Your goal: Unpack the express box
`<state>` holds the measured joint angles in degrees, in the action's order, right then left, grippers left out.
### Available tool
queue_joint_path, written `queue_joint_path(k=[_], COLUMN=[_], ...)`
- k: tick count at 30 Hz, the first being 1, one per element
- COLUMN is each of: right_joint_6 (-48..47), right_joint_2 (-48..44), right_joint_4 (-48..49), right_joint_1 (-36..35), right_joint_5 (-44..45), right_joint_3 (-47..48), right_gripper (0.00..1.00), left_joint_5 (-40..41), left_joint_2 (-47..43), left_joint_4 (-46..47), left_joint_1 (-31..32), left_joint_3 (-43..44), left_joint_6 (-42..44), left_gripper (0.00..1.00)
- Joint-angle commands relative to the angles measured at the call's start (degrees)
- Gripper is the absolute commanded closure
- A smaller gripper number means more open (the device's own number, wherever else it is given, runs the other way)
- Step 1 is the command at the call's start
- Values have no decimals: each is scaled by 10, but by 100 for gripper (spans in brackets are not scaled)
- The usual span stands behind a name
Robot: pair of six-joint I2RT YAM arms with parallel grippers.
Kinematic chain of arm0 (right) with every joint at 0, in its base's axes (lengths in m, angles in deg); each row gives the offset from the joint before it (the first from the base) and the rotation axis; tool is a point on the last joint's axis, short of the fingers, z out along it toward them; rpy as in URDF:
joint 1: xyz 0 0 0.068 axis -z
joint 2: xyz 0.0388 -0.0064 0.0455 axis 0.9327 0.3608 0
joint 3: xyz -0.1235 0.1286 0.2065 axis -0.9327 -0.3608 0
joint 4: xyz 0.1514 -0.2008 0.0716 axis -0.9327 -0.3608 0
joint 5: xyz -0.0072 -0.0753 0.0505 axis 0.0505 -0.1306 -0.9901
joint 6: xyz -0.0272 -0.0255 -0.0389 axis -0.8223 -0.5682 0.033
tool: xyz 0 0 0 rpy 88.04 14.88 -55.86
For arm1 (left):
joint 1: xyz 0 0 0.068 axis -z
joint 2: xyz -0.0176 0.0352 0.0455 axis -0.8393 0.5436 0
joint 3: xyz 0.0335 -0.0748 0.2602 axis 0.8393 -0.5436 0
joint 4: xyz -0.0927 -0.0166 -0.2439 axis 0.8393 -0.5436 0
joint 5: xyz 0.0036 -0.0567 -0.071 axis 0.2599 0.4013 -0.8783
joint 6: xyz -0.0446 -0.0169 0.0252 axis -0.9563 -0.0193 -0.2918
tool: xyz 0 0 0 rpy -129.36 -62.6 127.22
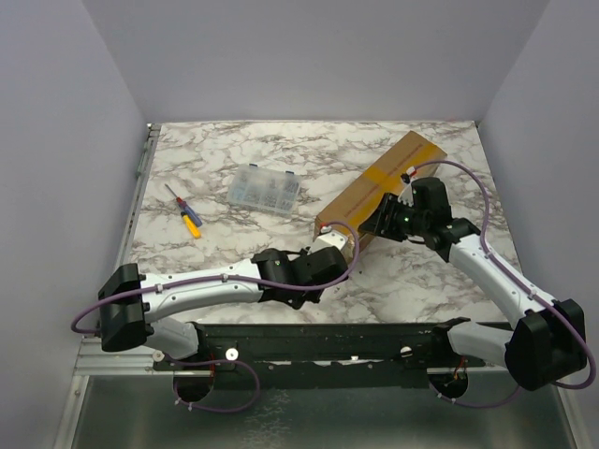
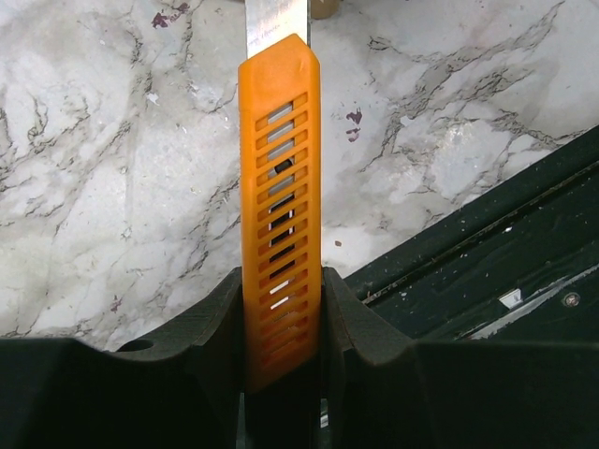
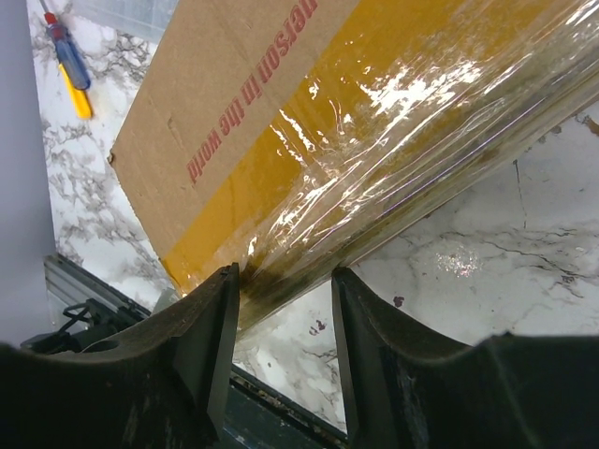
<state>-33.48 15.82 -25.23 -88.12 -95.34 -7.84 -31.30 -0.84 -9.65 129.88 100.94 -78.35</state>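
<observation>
Marble tabletop (image 1: pixel 187 168): express box (image 1: pixel 379 187) lies diagonally, right of centre. My left claw (image 2: pixel 281 285) pinches orange box cutter (image 2: pixel 279 168), blade out. Right claw (image 3: pixel 285 281) spread, straddling box's taped near edge.

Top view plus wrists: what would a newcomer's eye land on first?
The long brown express box lying diagonally right of centre on the marble table, the right gripper straddling its taped edge. Then the orange utility knife, blade out, clamped in the left gripper near the box's near end.
</observation>
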Motion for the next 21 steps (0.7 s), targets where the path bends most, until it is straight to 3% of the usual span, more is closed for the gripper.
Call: queue_joint_path(k=[1, 12, 21], right_joint_6=[-1, 83, 99], right_joint_2=[2, -10, -20], right_joint_4=[29, 130, 134], right_joint_1=[-2, -6, -11], right_joint_5=[-42, -107, -94], right_joint_3=[-24, -92, -99], right_gripper=[52, 56, 57], left_joint_5=[-61, -136, -120], left_joint_2=[10, 16, 41], left_joint_4=[32, 77, 89], left_joint_1=[-13, -19, -25], left_joint_3=[21, 18, 29], left_joint_6=[26, 56, 58], left_gripper=[100, 100, 100])
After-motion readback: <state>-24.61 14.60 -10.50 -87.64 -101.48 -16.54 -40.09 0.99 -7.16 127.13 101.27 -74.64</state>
